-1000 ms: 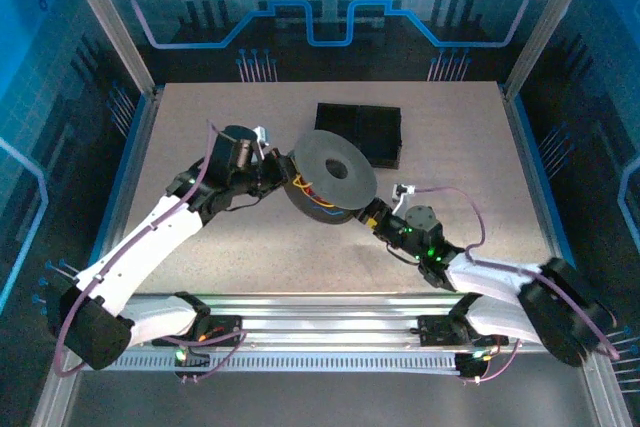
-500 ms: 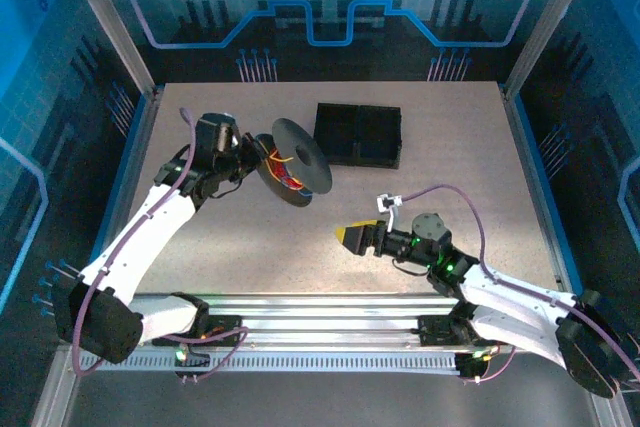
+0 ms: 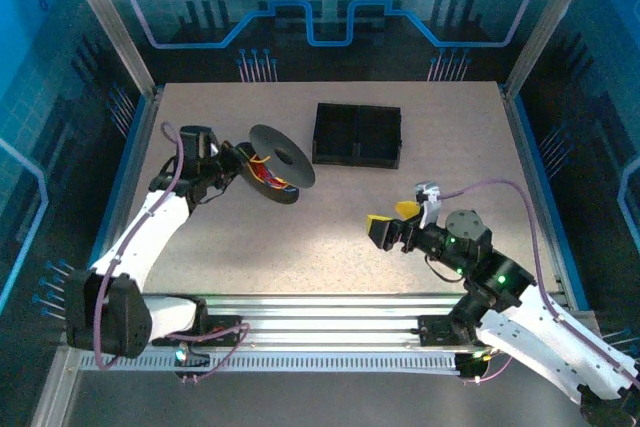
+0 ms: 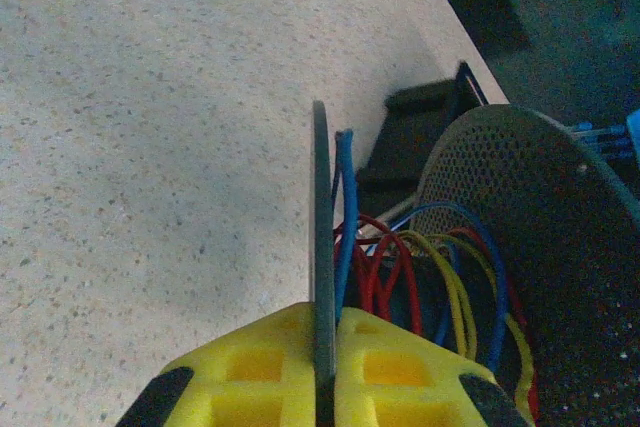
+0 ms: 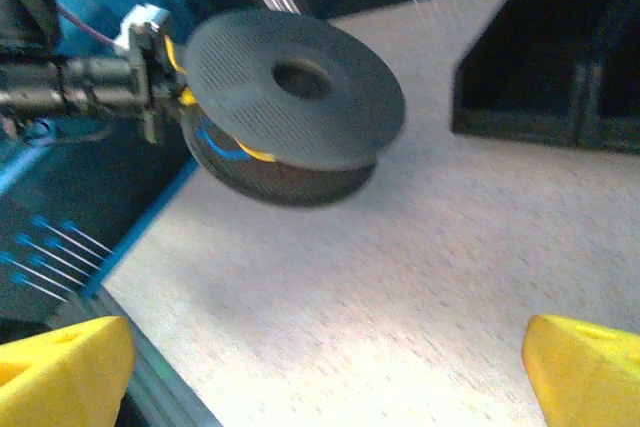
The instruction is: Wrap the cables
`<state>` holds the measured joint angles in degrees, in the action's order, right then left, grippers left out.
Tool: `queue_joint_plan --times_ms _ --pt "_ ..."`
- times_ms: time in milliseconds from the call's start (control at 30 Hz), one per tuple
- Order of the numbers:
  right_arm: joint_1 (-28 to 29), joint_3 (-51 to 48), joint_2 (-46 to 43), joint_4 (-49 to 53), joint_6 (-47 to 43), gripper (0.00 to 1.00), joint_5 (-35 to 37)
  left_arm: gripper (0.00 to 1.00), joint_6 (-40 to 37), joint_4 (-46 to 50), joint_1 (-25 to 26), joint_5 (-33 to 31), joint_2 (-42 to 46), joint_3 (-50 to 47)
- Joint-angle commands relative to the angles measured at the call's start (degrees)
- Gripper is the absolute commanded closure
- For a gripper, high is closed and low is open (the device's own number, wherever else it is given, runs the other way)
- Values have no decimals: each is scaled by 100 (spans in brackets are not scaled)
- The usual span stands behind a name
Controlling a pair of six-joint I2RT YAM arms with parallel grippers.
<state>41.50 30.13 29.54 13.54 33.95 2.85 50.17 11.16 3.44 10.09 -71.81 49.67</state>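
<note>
So, room first: the table (image 3: 300, 247) has a big bare stretch across the near middle, between the two arms; the only other thing parked on it is the black tray (image 3: 358, 162), far centre. The left arm is working close to the table's left edge, so there's little slack on that side; the right side is much freer.

The left gripper (image 3: 240, 159) is clamped on the dark spool (image 3: 265, 142); in the left wrist view its yellow fingers (image 4: 400, 372) pinch one thin flange (image 4: 322, 247) edge-on. The spool looks lifted off the tabletop, with a shadow under it in the right wrist view; its far flange comes near the tray's left wall, though that view shows a gap between them.

The cables (image 4: 400, 267) are on that spool, red, blue and yellow, sitting as loose loops around the hub between the two flanges. The spool is tilted, so its axle leans, with the upper flange tipped toward the tray side; the loops run round that axle, not along it.

The right gripper (image 3: 390, 217) hangs over the near right of the table, jaws spread wide with nothing in them, well apart from the spool and facing it.
</note>
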Motion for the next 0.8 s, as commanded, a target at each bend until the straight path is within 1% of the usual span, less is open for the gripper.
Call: queue_joint_plan --times_ms 0,67,200,267,333,433,467,533,600,633,700,733,767 --pt "-97 64 17 799 -302 0 198 100 831 -2200 -498 1067 -553 -397" --pt "-124 46 34 803 -309 0 156 100 1052 -2827 -639 1304 -1023 -529" --pt "-173 41 52 851 -313 0 108 100 1405 -3888 -678 1493 -1714 -818" --pt "-194 28 60 861 -311 0 87 100 1354 -3948 -678 1381 -1868 -880" --pt "-218 20 65 856 -319 0 46 100 1210 -3749 -712 1329 -2117 -765" --pt "-257 35 100 865 -361 0 49 100 1195 -3578 -781 1261 -2352 -747" --pt "-276 58 121 888 -384 0 62 96 1171 -3445 -797 1192 -2351 -762" --pt "-309 123 195 963 -445 0 79 72 1048 -3016 -801 951 -2241 -779" --pt "-327 158 248 999 -486 0 92 54 952 -2600 -801 753 -2097 -797" --pt "-343 166 270 1001 -498 0 85 48 903 -2343 -801 644 -2011 -798" --pt "-379 169 314 993 -521 0 76 45 854 -1929 -810 453 -1835 -834" --pt "-387 177 339 993 -529 0 66 41 875 -1792 -819 379 -1738 -902" --pt "-406 188 365 993 -539 0 49 39 894 -1725 -819 306 -1639 -982"
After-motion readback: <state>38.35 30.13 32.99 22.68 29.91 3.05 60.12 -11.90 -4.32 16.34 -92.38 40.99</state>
